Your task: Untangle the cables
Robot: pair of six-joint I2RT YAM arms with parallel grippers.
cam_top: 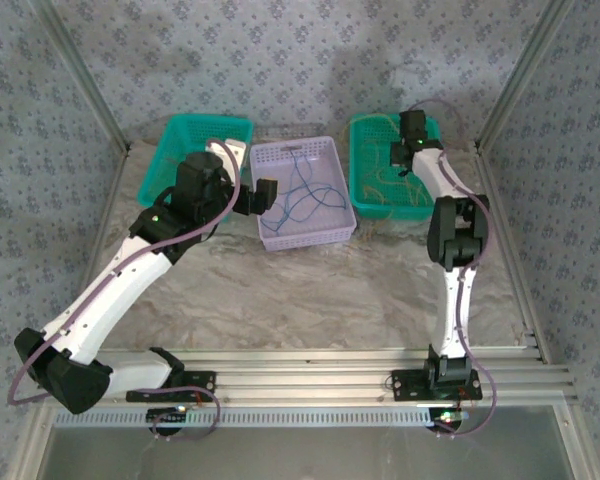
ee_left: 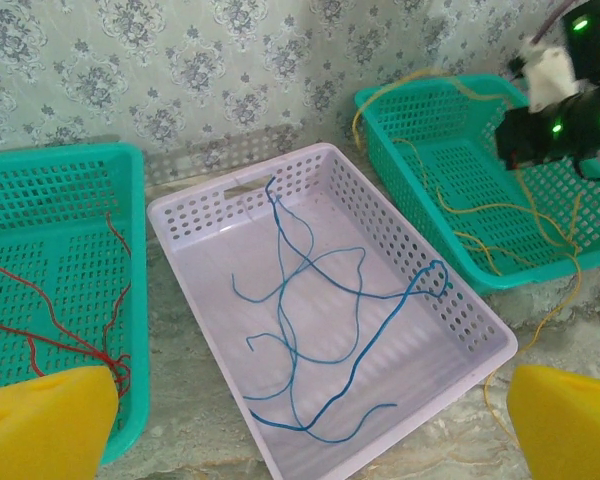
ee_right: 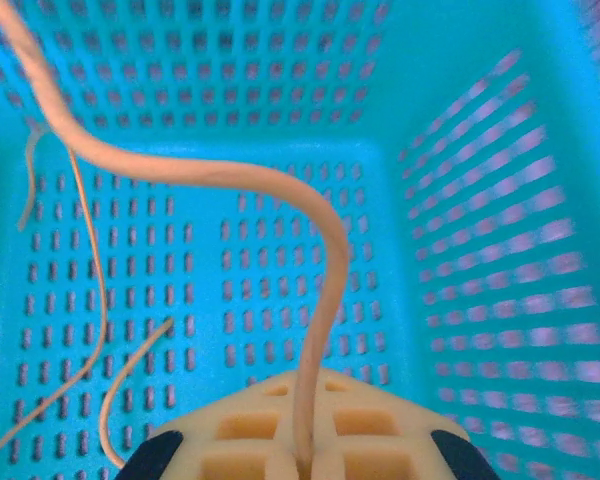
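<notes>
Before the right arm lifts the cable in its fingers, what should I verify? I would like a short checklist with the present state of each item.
1. The right gripper is shut on the yellow cable: ok, the cable runs into its closed pads.
2. The held cable is free of the other yellow cables: cannot tell.
3. All yellow strands lie inside the right green basket: not ok, one hangs over the near rim onto the table.
4. The left gripper is open and empty: ok.
5. The blue cables lie inside the lilac basket: ok.
</notes>
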